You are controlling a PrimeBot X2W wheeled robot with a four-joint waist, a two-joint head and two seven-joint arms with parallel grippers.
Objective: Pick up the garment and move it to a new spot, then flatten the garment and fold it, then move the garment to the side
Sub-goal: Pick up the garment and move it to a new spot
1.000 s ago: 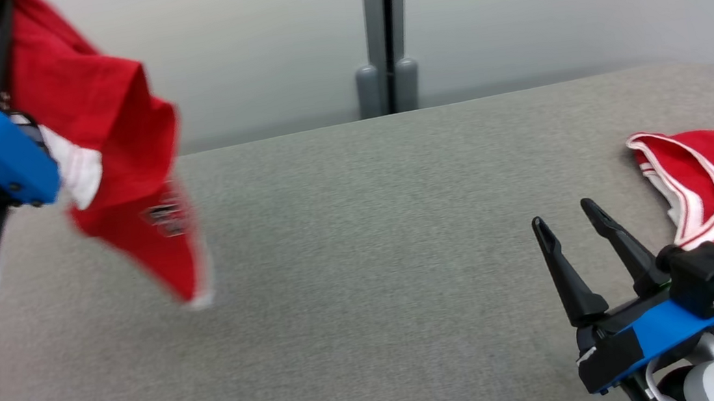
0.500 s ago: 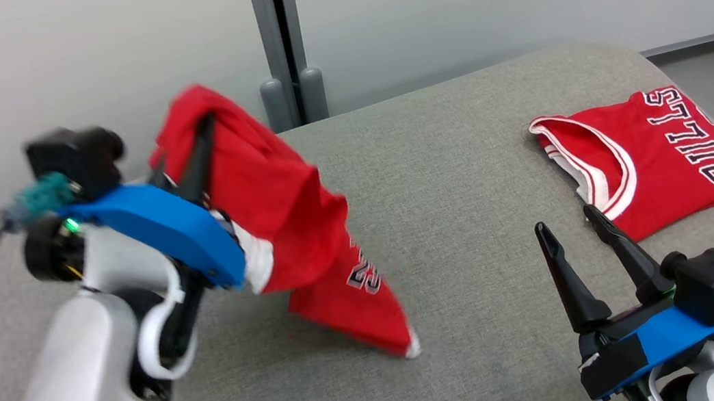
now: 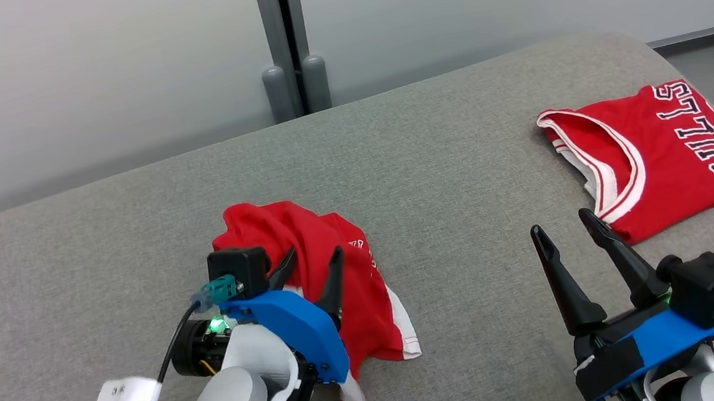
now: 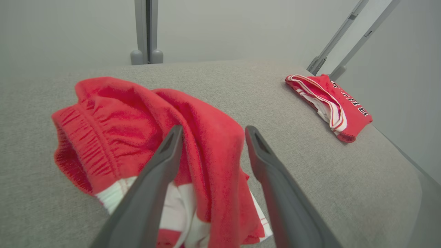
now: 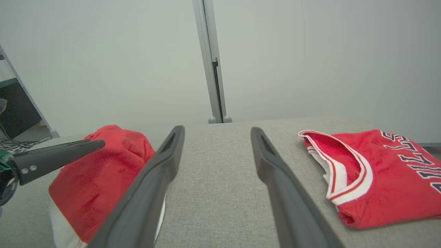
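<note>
The garment (image 3: 358,290) is a red piece with white trim and an elastic band, lying crumpled on the grey table (image 3: 460,145) left of centre. My left gripper (image 3: 313,258) hovers low over it, jaws open, with a ridge of the cloth (image 4: 206,144) lying loose between the fingers. In the right wrist view the garment (image 5: 103,165) sits at the left with a left finger (image 5: 62,158) above it. My right gripper (image 3: 560,224) stands open over bare table at the lower right, holding nothing.
A folded red jersey (image 3: 668,152) with black and white lettering lies at the table's right end, close to the edge and just beyond my right gripper. A grey post (image 3: 286,30) stands against the wall behind the table.
The left arm came down from high on the left, set the garment on the table and opened its jaws. The head view also shifted. The right gripper moved a little.
</note>
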